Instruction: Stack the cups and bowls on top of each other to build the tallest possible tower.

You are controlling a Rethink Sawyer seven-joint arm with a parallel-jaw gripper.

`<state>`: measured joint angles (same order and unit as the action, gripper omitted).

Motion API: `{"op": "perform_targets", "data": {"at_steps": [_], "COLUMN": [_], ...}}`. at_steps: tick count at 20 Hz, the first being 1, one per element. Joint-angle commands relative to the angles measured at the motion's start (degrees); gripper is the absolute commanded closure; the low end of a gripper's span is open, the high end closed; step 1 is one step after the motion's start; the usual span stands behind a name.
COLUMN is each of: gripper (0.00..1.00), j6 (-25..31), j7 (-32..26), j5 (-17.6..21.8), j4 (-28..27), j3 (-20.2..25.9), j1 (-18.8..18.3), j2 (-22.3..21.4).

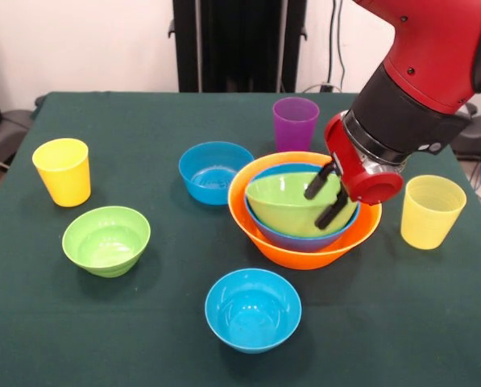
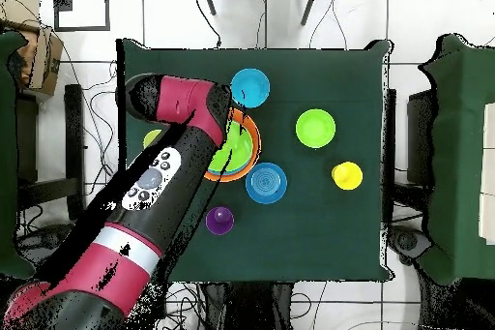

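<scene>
The tower stands right of centre in the front view: the big orange bowl [image 1: 304, 256] holds the large blue bowl [image 1: 292, 239], and the medium green bowl [image 1: 282, 200] lies tilted inside that. My gripper [image 1: 325, 197] hangs over the green bowl's right rim, its two black fingers [image 1: 319, 182] apart with nothing held. Loose on the cloth are the purple cup [image 1: 295, 122], the opaque yellow cup [image 1: 63, 171], the ribbed pale yellow cup [image 1: 432, 211], a small green bowl [image 1: 106, 239] and two small blue bowls [image 1: 214, 172] [image 1: 252, 310].
In the overhead view my arm [image 2: 169, 162] covers the left of the orange bowl [image 2: 254, 139] and most of the pale yellow cup. The purple cup [image 2: 219, 220], yellow cup [image 2: 347, 175], green bowl [image 2: 315, 128] and both blue bowls [image 2: 249, 87] [image 2: 266, 183] ring the tower.
</scene>
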<state>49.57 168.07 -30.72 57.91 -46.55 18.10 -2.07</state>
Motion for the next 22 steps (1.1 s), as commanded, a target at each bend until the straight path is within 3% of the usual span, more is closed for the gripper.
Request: {"op": "perform_targets", "data": {"at_steps": [1, 14, 20, 22], "gripper": [0.00, 0.00, 0.00, 0.00], "j6": [-2.4, -2.1, 4.6, 8.5], "j7": [2.8, 0.7, -4.4, -7.2], "j5": [1.8, 2.4, 6.4, 9.2], "j4": [2.0, 3.3, 2.8, 0.0], "j3": [8.6, 9.3, 4.2, 0.8], "j1": [-0.9, -1.3, -1.7, -2.4], "j2": [1.4, -0.1, -6.0, -8.7]}}
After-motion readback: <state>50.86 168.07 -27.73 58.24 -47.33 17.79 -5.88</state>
